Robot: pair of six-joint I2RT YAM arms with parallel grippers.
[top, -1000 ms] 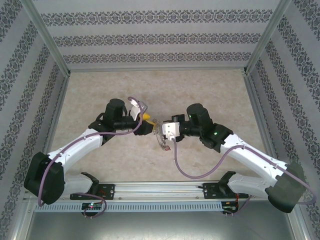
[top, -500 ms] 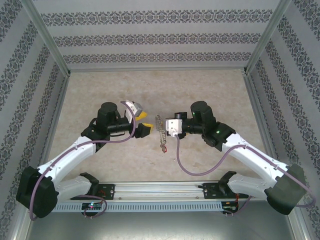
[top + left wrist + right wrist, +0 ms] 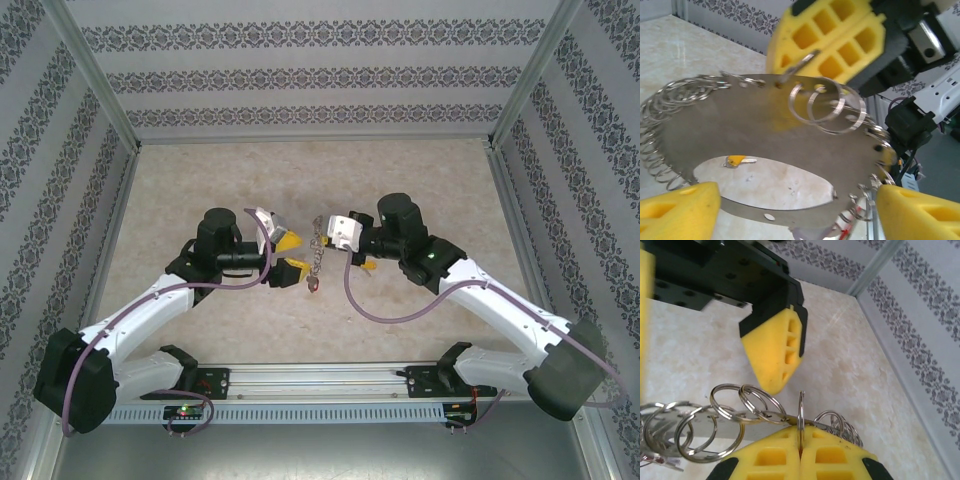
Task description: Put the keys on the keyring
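Stretching the left arm from its base at the near edge up and rightward toward the middle of the table, bending at the elbow, levelling the forearm high over the surface. Aiming the left gripper rightward at its partner. Spreading its yellow fingers wide apart, flanking the lower edge of the keyring in the left wrist view, clamping nothing.

Mirroring that pose with the right arm: sweeping in from the right side, elbow bent, wrist raised above the tabletop. Pointing the right gripper leftward, its tip near the left one but apart from it. Pressing the right fingers tightly together, pinching one small split ring that stands upright on the rim of the keyring.

Dangling the keyring in the air between the two grippers, its fringe of small rings trailing downward, with a red key hanging at the low end. Leaving an orange-yellow key lying flat on the table, showing through the keyring's opening in the left wrist view.
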